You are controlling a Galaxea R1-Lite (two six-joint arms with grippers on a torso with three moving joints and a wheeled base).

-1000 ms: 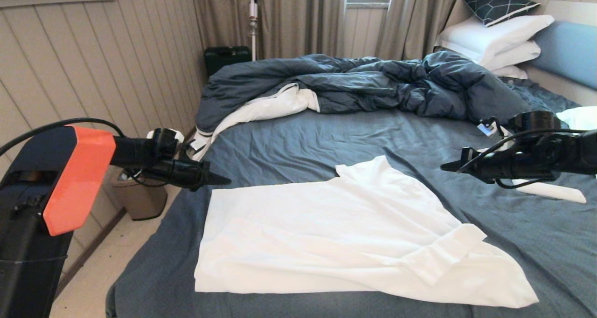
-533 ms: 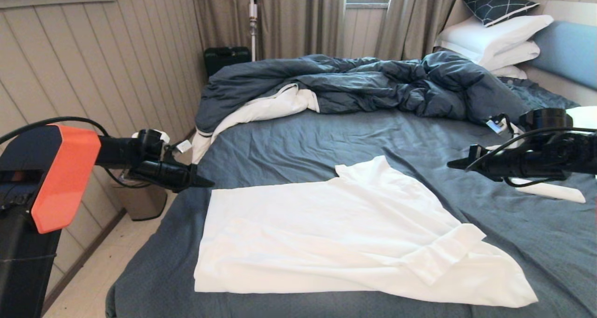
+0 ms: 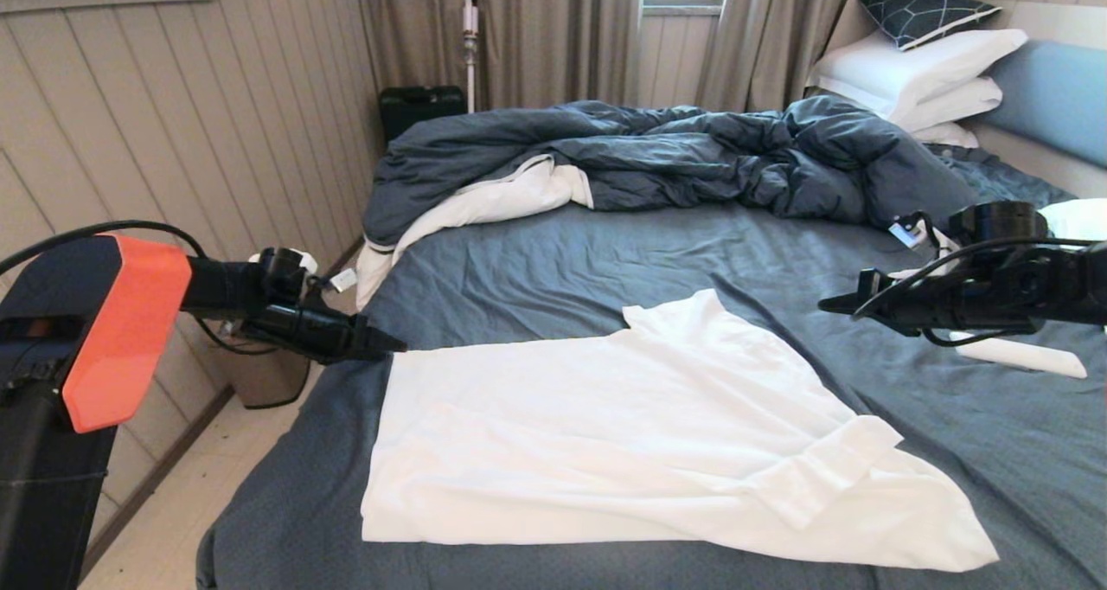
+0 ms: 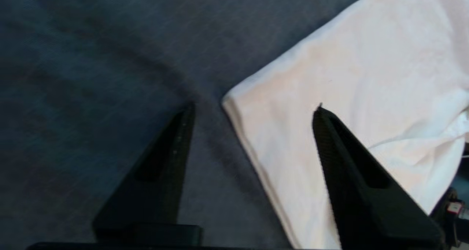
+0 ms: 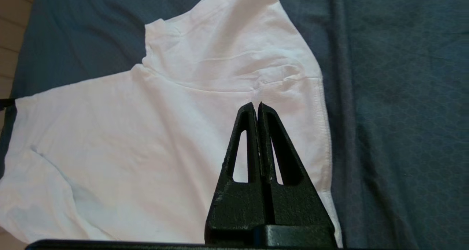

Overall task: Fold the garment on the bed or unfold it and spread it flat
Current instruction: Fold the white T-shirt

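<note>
The white garment (image 3: 623,434) lies partly folded on the near half of the bed's slate-blue sheet (image 3: 553,270), with its lower half doubled over and a sleeve (image 3: 830,473) turned back at the right. My left gripper (image 3: 393,345) is open and low at the garment's far left corner (image 4: 234,96); one finger is over the cloth, the other over the sheet. My right gripper (image 3: 826,307) hovers above the bed to the right of the garment, shut on nothing, its tips (image 5: 257,105) over the sleeve area.
A rumpled dark blue duvet (image 3: 675,157) with white lining (image 3: 493,201) fills the far half of the bed. White pillows (image 3: 917,71) and a blue headboard (image 3: 1051,97) are at the far right. A bin (image 3: 259,378) stands on the floor left of the bed.
My left gripper drew back to the left, then came down and right to the garment's far left corner. My right gripper shifted slightly and stays hovering. The garment has not moved.
</note>
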